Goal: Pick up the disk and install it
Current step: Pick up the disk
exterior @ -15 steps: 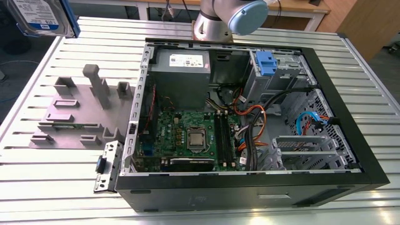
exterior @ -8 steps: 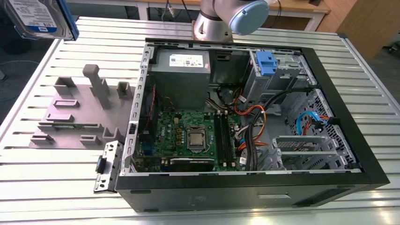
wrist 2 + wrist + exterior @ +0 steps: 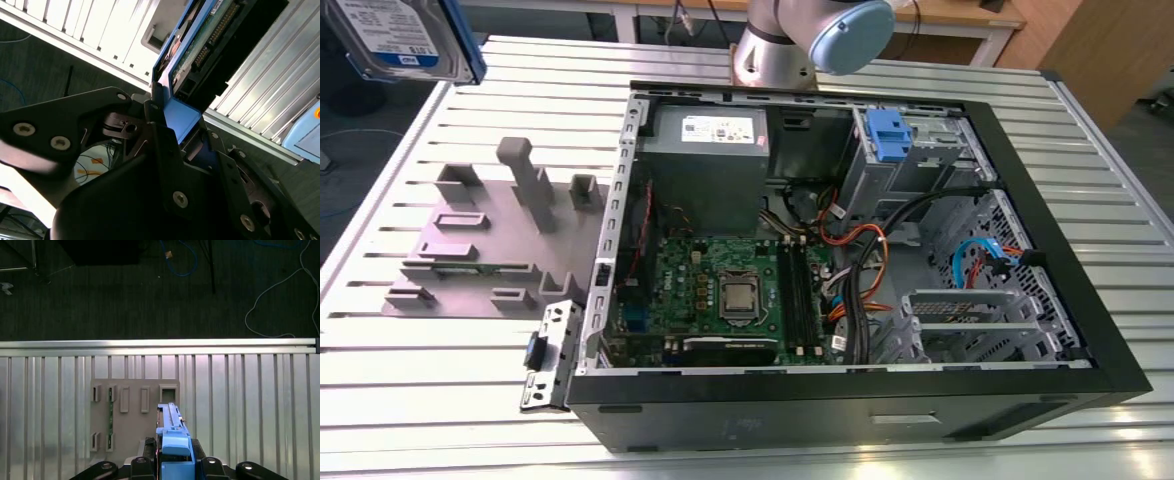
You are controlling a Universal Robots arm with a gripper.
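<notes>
The flat silver-grey disk [image 3: 398, 38] in blue plastic rails is held aloft, apparently clamped edge-on in the black gripper [image 3: 175, 466], over the grey slotted fixture plate [image 3: 132, 427].

A black metal open computer case [image 3: 854, 410] is laid flat on the slatted aluminium desk [image 3: 427, 380], toward the exterior view's right. A grey plastic fixture plate with upright posts [image 3: 480, 250] is set just beside it, on the exterior view's left. Inside the case, a grey metal power supply box [image 3: 707, 135] is seated beyond the green motherboard [image 3: 720, 290]. A flat silver-grey metal disk in blue plastic rails [image 3: 169, 420] is clamped in the black tool [image 3: 175, 462] above the fixture plate.
</notes>
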